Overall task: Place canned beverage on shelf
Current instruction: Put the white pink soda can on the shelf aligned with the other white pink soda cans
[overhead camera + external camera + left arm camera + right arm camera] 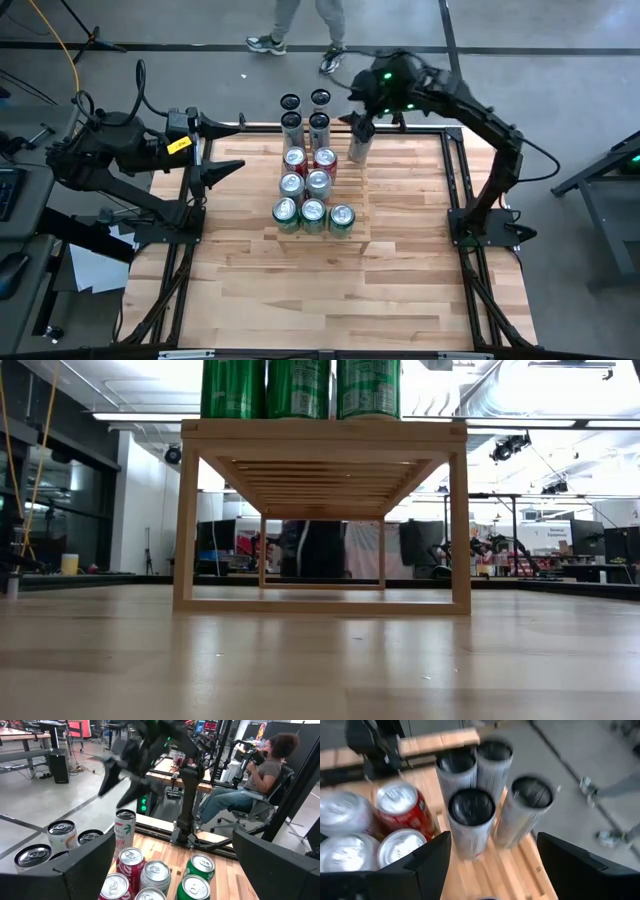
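The light-wood shelf stands mid-table. It carries rows of cans: green ones nearest, silver and red ones behind, tall ones farthest. A tall white can with red print stands upright on the slats at the shelf's far right. My right gripper hangs open just above it, tilted downward, fingers clear of the can. My left gripper waits open over the table's left edge, pointing level toward the shelf.
Bare slats lie on the shelf's right side beside the silver cans. A person sits beyond the table's right side. Another person's legs stand past the far edge. Dark frame rails border the table.
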Controlling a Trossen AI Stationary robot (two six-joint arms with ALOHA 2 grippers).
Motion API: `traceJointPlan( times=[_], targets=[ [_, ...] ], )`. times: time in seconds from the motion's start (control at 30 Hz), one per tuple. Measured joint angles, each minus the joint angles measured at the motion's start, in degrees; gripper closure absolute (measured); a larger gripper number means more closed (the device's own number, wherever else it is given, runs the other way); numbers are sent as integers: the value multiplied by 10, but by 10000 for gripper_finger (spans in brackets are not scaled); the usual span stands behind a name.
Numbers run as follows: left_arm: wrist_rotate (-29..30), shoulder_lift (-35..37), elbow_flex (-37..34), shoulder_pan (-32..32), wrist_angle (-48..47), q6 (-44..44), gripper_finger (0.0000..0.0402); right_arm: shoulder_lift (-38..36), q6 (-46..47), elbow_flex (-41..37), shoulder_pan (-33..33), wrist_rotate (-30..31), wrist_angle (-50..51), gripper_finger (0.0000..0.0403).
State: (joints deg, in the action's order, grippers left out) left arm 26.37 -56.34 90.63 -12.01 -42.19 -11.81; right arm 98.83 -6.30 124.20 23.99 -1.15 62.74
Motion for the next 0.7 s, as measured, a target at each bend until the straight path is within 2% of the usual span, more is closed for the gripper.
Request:
traceJointPlan(
  times=[0.27,0.37,0.43,0.57,0.63,0.7],
  targets=[
    [5,0,0,0,0,0,9,-56,-7,35,-4,-39,76,135],
    [10,0,0,0,0,0,9,-79,1,33,-19,-31,134,168],
    [12,0,0,0,0,0,9,-99,14,15,-35,-16,155,203],
    [14,0,0,0,0,0,9,-162,49,-88,-67,5,163,302],
    [14,0,0,0,0,0,9,-209,77,-177,-79,12,143,360],
    [14,0,0,0,0,0,9,-263,110,-280,-85,14,87,391]
  ],
)
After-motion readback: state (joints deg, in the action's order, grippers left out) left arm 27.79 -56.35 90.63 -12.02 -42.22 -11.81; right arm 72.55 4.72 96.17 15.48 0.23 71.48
